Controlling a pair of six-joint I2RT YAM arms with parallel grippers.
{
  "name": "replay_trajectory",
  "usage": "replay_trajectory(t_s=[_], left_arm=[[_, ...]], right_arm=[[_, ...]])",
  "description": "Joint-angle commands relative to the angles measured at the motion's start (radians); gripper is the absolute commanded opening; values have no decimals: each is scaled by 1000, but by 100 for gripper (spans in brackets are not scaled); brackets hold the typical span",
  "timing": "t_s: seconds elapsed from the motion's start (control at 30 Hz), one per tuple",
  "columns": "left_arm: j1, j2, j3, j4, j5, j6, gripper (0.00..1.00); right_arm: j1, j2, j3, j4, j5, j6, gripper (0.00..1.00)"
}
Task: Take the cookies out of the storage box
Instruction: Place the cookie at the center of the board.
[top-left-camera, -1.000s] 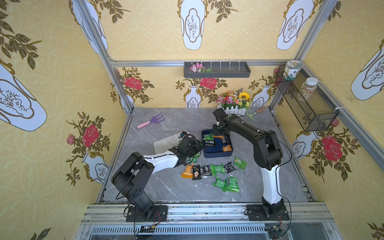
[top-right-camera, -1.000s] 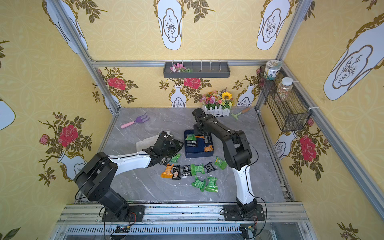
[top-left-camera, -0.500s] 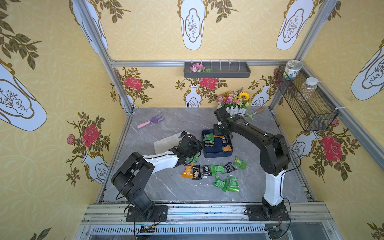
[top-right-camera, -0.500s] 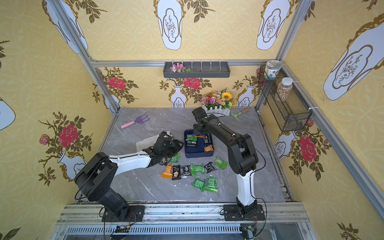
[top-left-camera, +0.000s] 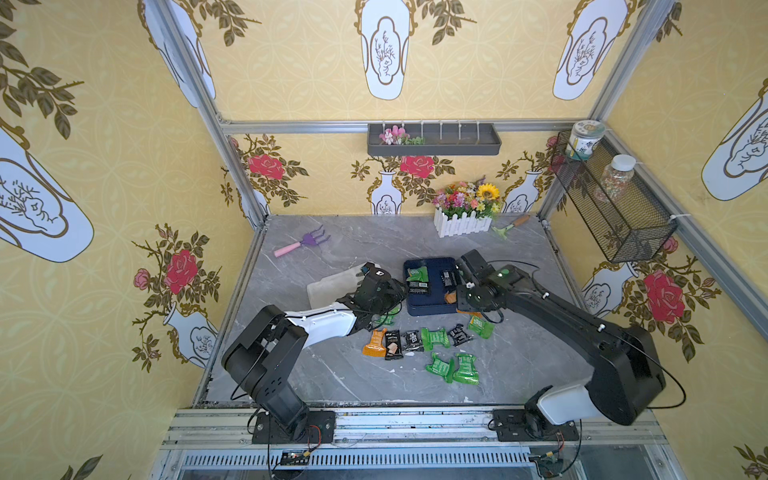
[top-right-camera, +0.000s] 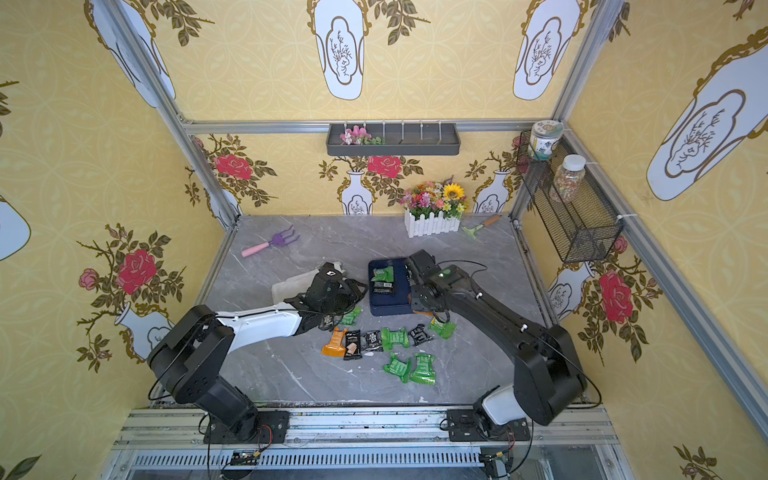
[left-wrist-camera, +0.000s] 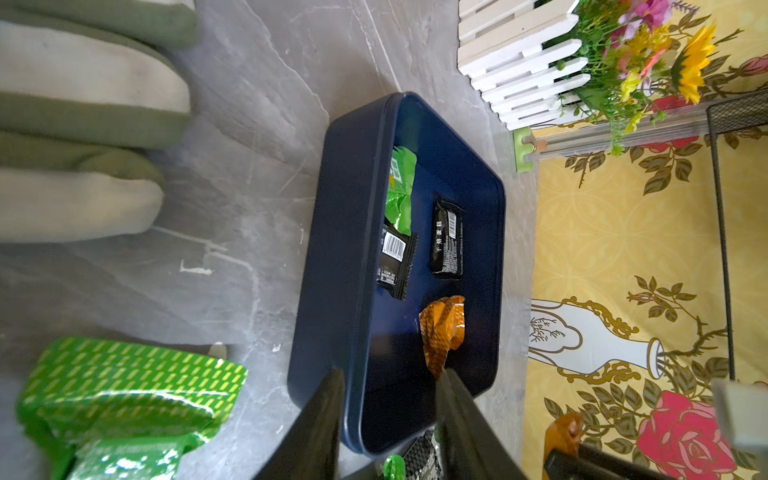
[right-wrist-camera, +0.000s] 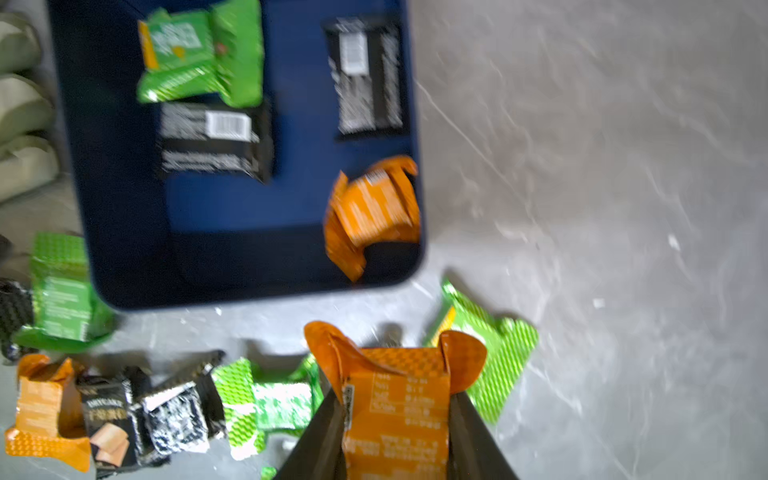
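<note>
The grey bench (top-left-camera: 332, 374) carries everything. Across it we see the left arm (top-left-camera: 324, 324) lying low and the right arm (top-left-camera: 561, 316) stretched out. Both end at the dark blue storage box (top-left-camera: 428, 311), which sits open near the bench's middle. A pale glove (top-left-camera: 332, 284) lies near the box on the left arm's side.

In front of the box, loose cookie packets (top-left-camera: 434, 338) in green, black and orange are scattered on the bench. Inside the box we count four more: a green packet (left-wrist-camera: 399, 187), two black packets (left-wrist-camera: 395, 262) and a crumpled orange packet (left-wrist-camera: 442, 328).

The left tool (left-wrist-camera: 392, 374) stands open, with both fingers outside the box's wall. The right tool (right-wrist-camera: 395, 397) is clamped on an orange cookie packet (right-wrist-camera: 395, 365), held over the bench just outside the box's front corner.
</note>
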Motion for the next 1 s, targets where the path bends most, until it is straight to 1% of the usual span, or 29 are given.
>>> replay_trajectory(t_s=[0.0,0.1,0.27,0.37,0.57,0.67,0.73,0.8,0.9,0.97], left_arm=[[0,3,-1,13,-2,10,42],[0,3,5,11,0,10,42],[0,-9,6,3,-6,18,42],[0,-20,2,-9,-11,20,42],[-4,-29,-7,-13,-9,24,42],[-10,-26,12,-37,-8,40,42],[-16,-20,31,-64,-12,55,42],[-22,-12,49,-92,-21,66,42],[-26,4,73,-118,-28,71,43],[-26,18,84,-125,-29,71,43]], right_arm=[[8,-95,-105,-55,20,147,37],[2,-151,-210,-42,-13,226,37],[-1,-194,-353,17,-81,305,36],[-1,-199,-412,30,-93,311,36],[-9,-177,-459,71,-121,299,39],[-14,-160,-471,75,-119,294,43],[-13,-161,-470,64,-107,291,51],[-13,-182,-460,43,-92,288,56],[-13,-225,-417,-5,-60,271,62],[-13,-243,-363,-30,-33,245,63]])
